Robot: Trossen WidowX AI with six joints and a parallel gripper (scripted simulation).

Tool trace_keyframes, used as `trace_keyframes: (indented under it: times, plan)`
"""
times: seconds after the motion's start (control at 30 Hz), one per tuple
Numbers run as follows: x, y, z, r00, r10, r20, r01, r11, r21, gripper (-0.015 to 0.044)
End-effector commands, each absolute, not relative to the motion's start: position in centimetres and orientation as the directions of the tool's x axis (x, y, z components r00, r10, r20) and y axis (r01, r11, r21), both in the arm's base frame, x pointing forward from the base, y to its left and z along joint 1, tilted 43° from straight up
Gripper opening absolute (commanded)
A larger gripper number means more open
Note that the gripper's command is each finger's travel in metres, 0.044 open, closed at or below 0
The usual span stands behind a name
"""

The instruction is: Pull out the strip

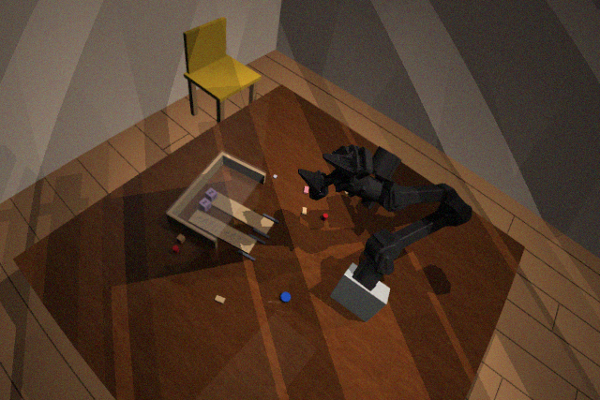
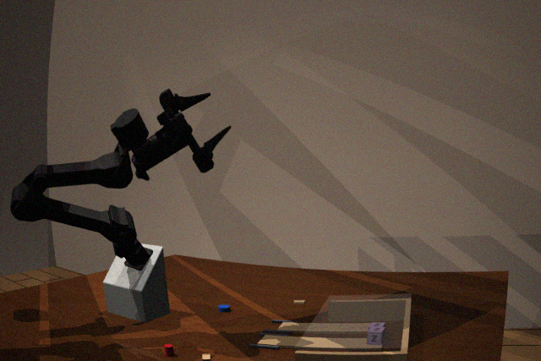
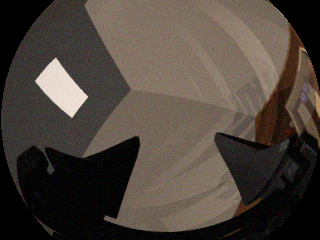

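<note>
Two lilac cubes marked Z stand close together inside a low tray (image 1: 191, 189) (image 2: 409, 322) with a see-through cover. One cube (image 1: 210, 193) (image 2: 374, 338) is at the inner end of one pale strip (image 1: 237, 209) (image 2: 331, 342). The other cube (image 1: 205, 204) is beside it, toward the second pale strip (image 1: 223, 229) (image 2: 323, 327); whether it touches that strip is unclear. Both strips stick out of the tray's open side toward the arm. My gripper (image 1: 312, 163) (image 2: 220, 110) (image 3: 178, 139) is open and empty, high above the table and well away from the tray, its fingers pointing slightly upward.
Dark rails (image 1: 270, 217) (image 2: 275, 331) flank the strips' outer ends. A red cylinder (image 1: 325, 216) (image 2: 168, 350), a blue disc (image 1: 285, 296) (image 2: 224, 308), a pink block (image 1: 306, 189) and cream blocks (image 1: 219, 299) lie around the tray. A yellow chair (image 1: 222, 77) stands beyond the table.
</note>
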State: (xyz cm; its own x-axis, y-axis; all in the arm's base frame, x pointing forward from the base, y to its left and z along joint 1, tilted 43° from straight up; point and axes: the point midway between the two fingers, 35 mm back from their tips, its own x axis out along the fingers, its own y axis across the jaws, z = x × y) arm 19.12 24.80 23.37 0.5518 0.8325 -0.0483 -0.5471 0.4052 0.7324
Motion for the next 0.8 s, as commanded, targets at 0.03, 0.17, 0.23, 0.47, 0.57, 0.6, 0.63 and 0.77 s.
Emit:
trace_keyframes:
  times: [0.03,0.17,0.23,0.47,0.57,0.6,0.63,0.77]
  plan:
    - [25.6,21.4,17.2,0.808,0.541,-0.234,-0.432,0.814,0.388,0.0400]
    - [28.3,18.1,13.6,0.894,0.309,-0.324,-0.296,0.951,0.090,0.0400]
    - [29.3,16.2,11.9,0.916,0.182,-0.358,-0.223,0.972,-0.077,0.0400]
    - [30.5,9.0,7.0,0.881,-0.264,-0.392,-0.051,0.772,-0.634,0.0400]
    - [30.5,8.2,6.6,0.869,-0.308,-0.387,-0.045,0.730,-0.682,0.0400]
    - [30.5,8.2,6.6,0.869,-0.308,-0.387,-0.045,0.730,-0.682,0.0400]
    - [30.5,8.2,6.6,0.869,-0.308,-0.387,-0.045,0.730,-0.682,0.0400]
    - [30.5,8.2,6.6,0.869,-0.308,-0.387,-0.045,0.730,-0.682,0.0400]
